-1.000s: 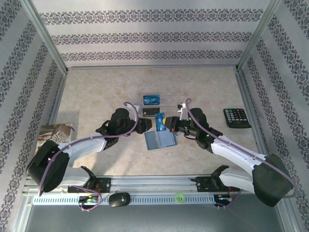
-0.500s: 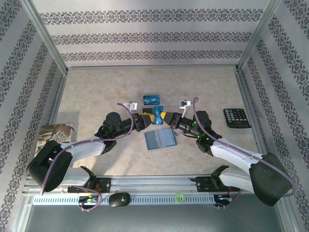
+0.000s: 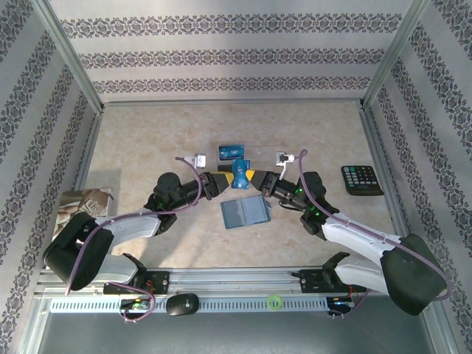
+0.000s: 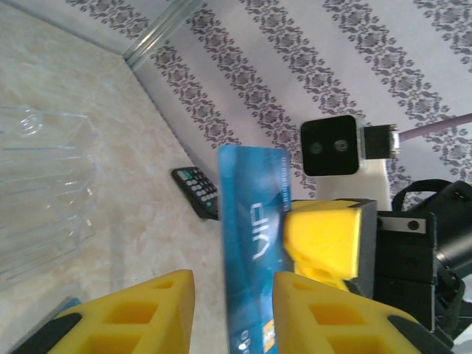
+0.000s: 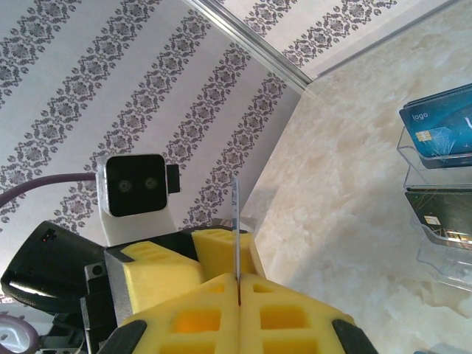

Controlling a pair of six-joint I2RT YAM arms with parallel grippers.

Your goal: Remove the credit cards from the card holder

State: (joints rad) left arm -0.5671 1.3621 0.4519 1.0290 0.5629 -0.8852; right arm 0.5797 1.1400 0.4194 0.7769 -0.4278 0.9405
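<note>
Top view: the holder (image 3: 245,212) lay open and flat on the table (image 3: 147,140), inner side up, just near of the two grippers and between the arms. Neither gripper touched it.

The right gripper (image 5: 237,284) was closed tight on a blue card (image 4: 254,243), pads pressed against both faces. From the right wrist the card showed edge-on, standing upright out of the pinch. "VIP" was printed on the face seen from the left wrist.

The left gripper (image 4: 234,284) faced the right one from the left, tips nearly meeting over the table just far of the holder. Its jaws stood partly apart with the card's free end in the gap. The card ran close along one finger, perhaps touching, and a clear gap showed to the other. No clamp.

A clear stand (image 4: 44,184) sat just far of the grippers. It held a second blue card (image 5: 442,129) and a dark card (image 5: 441,214) on the tier below.

The calculator (image 3: 361,179) lay well off to the right, near the side rail.
</note>
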